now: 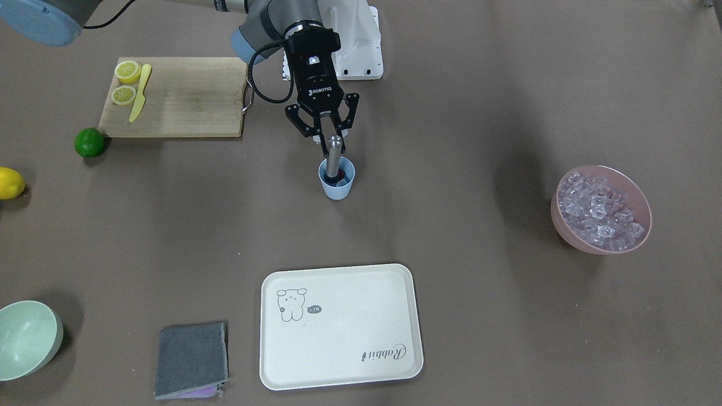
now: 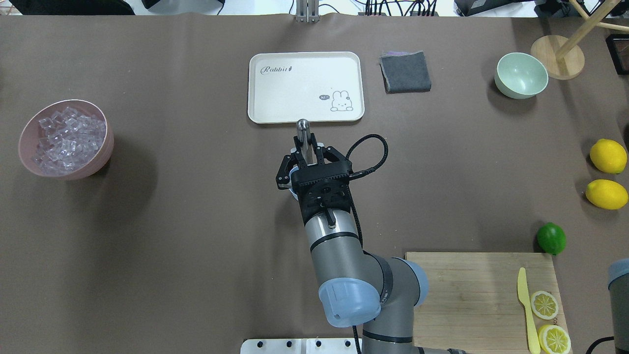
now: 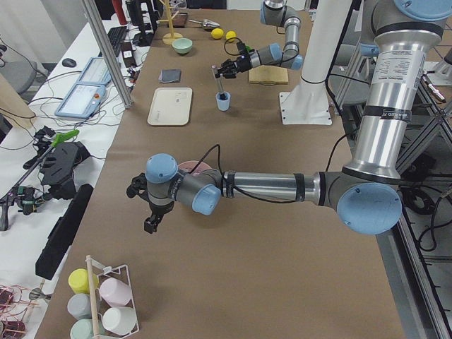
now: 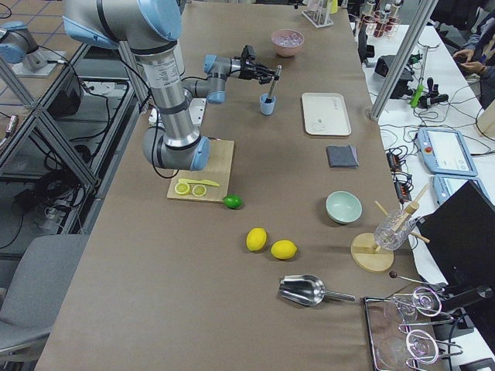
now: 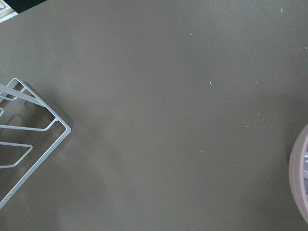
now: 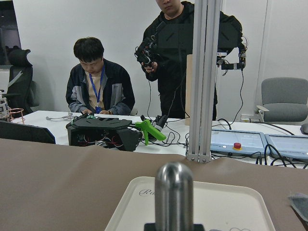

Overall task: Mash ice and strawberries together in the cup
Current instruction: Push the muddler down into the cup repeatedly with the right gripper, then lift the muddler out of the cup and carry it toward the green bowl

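Note:
The light blue cup (image 1: 337,187) stands mid-table, between the cutting board and the tray. A metal muddler (image 1: 334,155) stands upright in it, and something red, the strawberry (image 1: 340,180), shows at its foot. My right gripper (image 1: 334,142) is shut on the muddler's upper shaft from the robot's side; the muddler (image 6: 174,192) fills the bottom centre of the right wrist view. Ice (image 1: 599,211) fills the pink bowl (image 1: 564,225) far off on the robot's left. Whether ice lies in the cup is hidden. My left gripper (image 3: 145,208) hovers near that bowl; it is open.
A cream tray (image 1: 395,361) lies beyond the cup. A grey cloth (image 1: 192,358) and pale green bowl (image 1: 25,338) sit beside it. The wooden board (image 1: 186,96) carries lemon halves (image 1: 127,71) and a yellow knife (image 1: 139,93); a lime (image 1: 89,142) lies nearby. A wire rack (image 5: 29,125) is near the left wrist.

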Controlling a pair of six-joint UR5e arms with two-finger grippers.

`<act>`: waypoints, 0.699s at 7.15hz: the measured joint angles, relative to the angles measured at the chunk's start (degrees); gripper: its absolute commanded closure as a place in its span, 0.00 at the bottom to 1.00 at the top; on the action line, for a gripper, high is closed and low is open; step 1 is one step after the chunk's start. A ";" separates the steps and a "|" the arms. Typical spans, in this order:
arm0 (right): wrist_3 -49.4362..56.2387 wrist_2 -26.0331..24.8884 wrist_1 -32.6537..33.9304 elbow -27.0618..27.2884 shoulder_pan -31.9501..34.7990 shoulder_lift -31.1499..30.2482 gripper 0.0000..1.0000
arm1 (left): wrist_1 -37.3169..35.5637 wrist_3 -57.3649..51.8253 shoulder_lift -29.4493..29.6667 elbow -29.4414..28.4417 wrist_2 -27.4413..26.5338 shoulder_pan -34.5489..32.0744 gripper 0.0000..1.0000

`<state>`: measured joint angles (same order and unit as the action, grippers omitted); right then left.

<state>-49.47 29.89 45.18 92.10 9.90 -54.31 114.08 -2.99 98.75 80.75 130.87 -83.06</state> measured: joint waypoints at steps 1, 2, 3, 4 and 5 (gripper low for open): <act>-0.58 -0.01 0.00 -0.52 -0.08 0.00 1.00 | 0.00 0.00 0.02 -0.03 -0.02 0.00 0.03; -0.70 0.05 0.00 -0.49 -0.11 0.03 1.00 | 0.00 0.00 0.04 -0.06 -0.06 0.00 0.03; -0.20 1.05 0.02 0.60 -0.07 0.08 1.00 | 0.00 0.00 0.04 -0.05 -0.08 0.00 0.03; 1.21 2.82 0.02 2.83 0.08 -0.04 1.00 | 0.00 0.02 0.04 0.02 -0.07 0.00 0.03; 3.16 4.51 -0.04 5.31 0.55 -0.29 1.00 | 0.00 0.06 0.04 0.10 -0.03 0.00 0.03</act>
<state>-46.31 34.40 45.14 97.41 10.45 -54.60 114.08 -2.93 98.79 80.84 130.84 -83.06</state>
